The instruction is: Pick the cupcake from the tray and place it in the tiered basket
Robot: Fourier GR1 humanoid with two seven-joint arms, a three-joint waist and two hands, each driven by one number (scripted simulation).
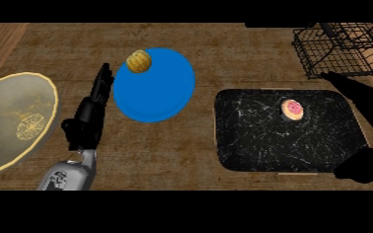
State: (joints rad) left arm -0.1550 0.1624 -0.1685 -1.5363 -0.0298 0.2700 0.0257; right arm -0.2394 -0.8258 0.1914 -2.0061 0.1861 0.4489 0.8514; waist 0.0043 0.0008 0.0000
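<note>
I see the pink-frosted cupcake (293, 109) on the black tray (247, 143), upper right | left hand (91, 111) left of tray, fingers straight, empty | right hand (350, 86) at tray's right edge, mostly cut off, grip unreadable | wire tiered basket (320, 54) beyond tray, partly cropped.

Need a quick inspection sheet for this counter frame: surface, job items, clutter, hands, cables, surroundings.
Surface: brown wooden counter, bare between items.
Job's things: cupcake with pink top sits on the black tray, upper right part; wire tiered basket at the far right, partly cut off.
Clutter: blue plate with a round brown pastry at its upper left edge; yellowish plate at the left edge.
Hands: left hand fingers straight, left of the blue plate, holding nothing; right hand at the tray's right edge, fingers extended, holding nothing.
Cables: nothing seen.
Surroundings: nothing seen.
</note>
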